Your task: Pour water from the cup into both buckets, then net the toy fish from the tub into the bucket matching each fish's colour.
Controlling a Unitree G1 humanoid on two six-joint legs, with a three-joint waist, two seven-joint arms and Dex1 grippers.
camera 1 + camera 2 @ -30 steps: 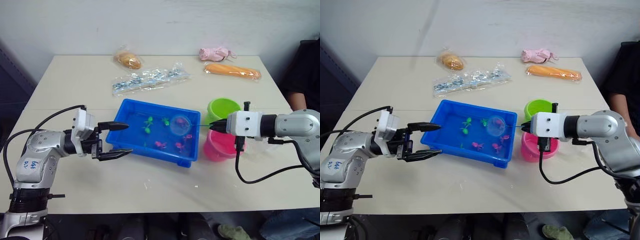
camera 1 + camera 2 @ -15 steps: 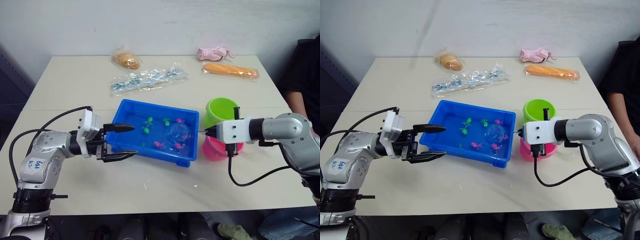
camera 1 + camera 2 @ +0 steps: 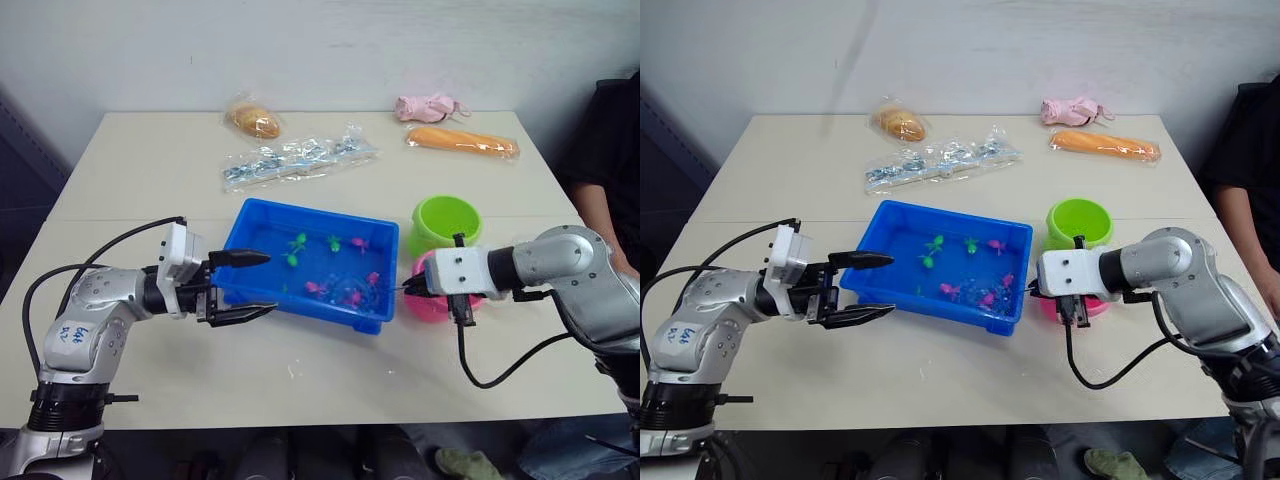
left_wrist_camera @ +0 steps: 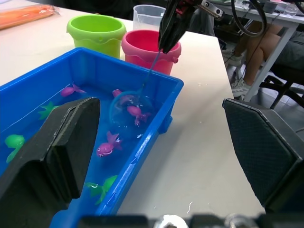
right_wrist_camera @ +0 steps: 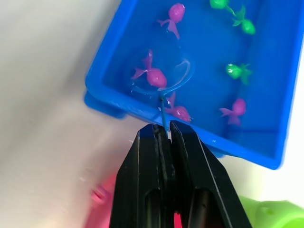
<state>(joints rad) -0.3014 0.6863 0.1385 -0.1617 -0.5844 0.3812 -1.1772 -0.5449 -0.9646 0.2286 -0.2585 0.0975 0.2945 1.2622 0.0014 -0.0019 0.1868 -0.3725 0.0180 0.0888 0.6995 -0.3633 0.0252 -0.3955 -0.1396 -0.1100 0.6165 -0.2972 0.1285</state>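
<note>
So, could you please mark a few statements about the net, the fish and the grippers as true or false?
1. The right gripper is shut on the net by its wire handle. True.
2. The net hoop is over the green bucket. False: it is down in the tub, with a pink fish inside its rim.
3. The left gripper is open beside the tub's end, holding nothing. True.
4. The pink bucket stands at the tub's far-left corner. False: it stands next to the green bucket on the tub's right.

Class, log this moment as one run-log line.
right gripper: shut on net | net: in tub, around pink fish | left gripper: open, idle
</note>
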